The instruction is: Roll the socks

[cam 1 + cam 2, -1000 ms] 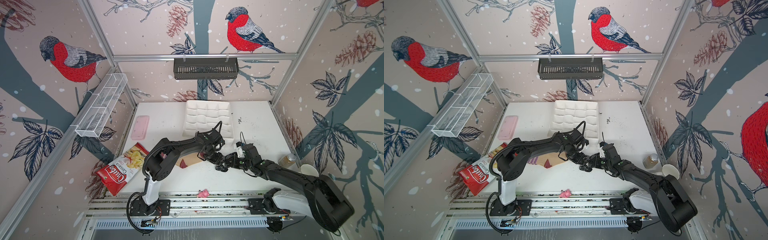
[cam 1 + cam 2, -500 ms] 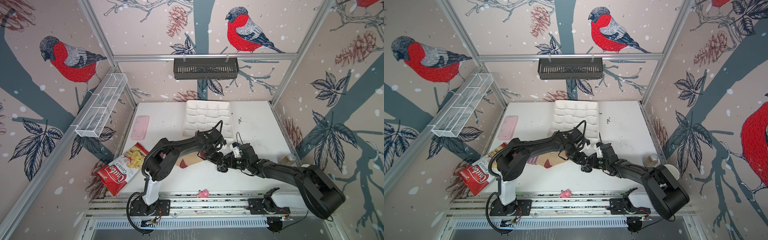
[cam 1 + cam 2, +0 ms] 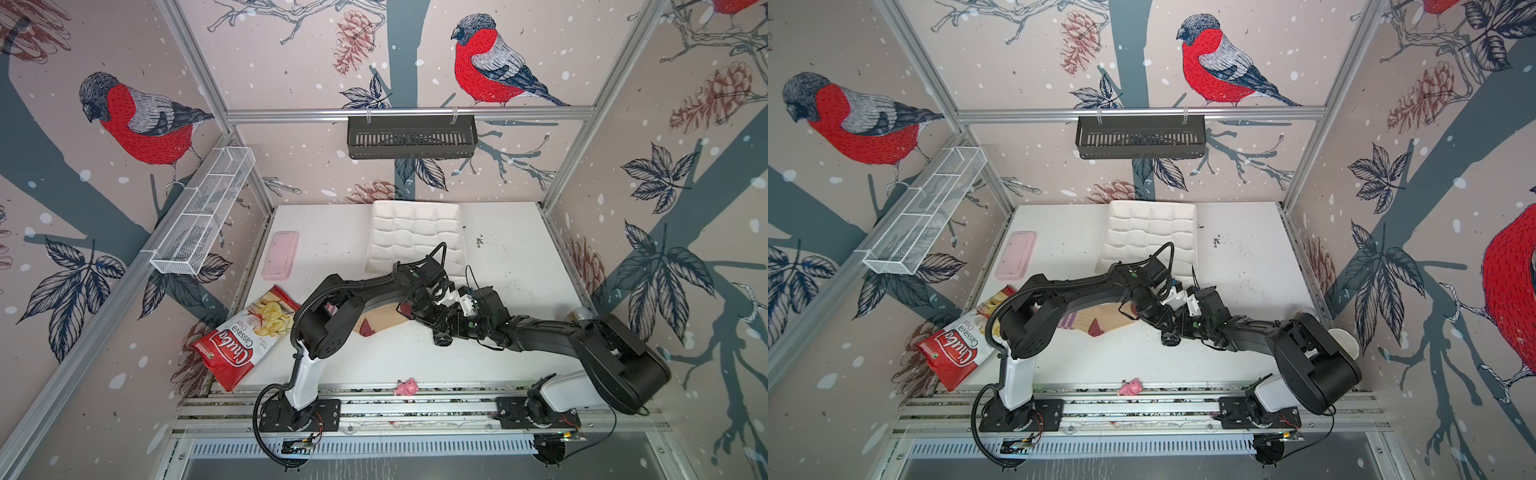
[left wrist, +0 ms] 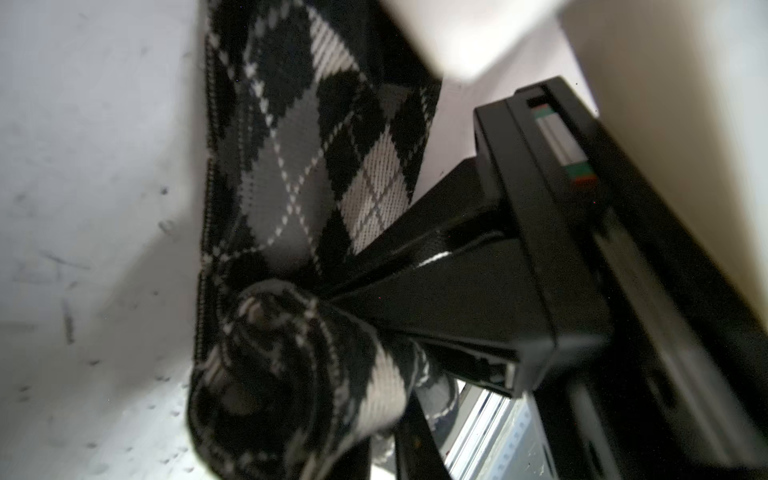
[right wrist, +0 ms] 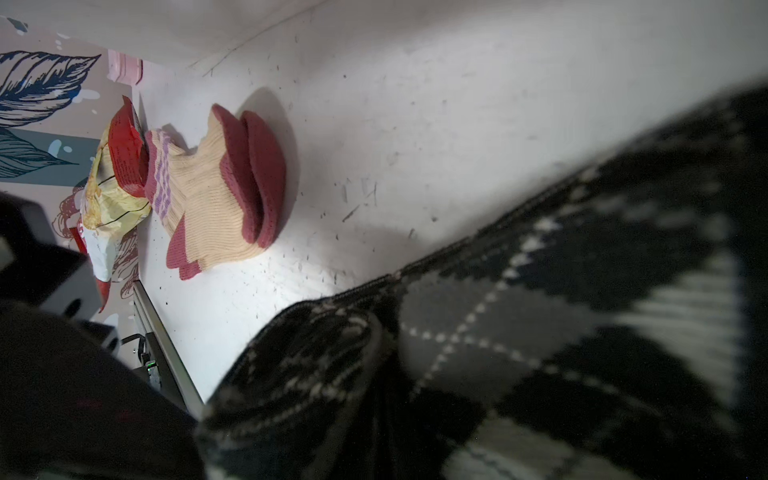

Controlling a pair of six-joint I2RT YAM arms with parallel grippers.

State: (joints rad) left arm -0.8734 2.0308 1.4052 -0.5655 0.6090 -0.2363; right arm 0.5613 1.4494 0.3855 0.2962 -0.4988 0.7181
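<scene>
mika: White tabletop, scuffed and speckled, bullfinch wallpaper all round. So what are the grippers doing?

jo: both are bunched mid-table on the argyle sock. The left wrist cam catches the right gripper side-on. Its fingers are pinched to a point right where the sock curls into a roll, so it's nipping the fabric. The rest of that sock lies flat on the table past the roll. The left gripper is clamped closed too, just beside the roll, but I can't tell if it has any fabric.

mika: and the other sock?

jo: tan sock, maroon toe and heel, purple stripes. It's flat on the table just left of them, and partly under the left arm in both top views.

mika: containers?

jo: white tray with a grid of pockets at the back of the table, pink case near the left edge. White mesh shelf on the left wall, black slotted basket hung on the back rail. Can't see into that one.

mika: any text?

jo: chips bag hangs off the table's left edge. It reads "Cassava Chips". The red logo looks like "Chuba", not sure.
</scene>
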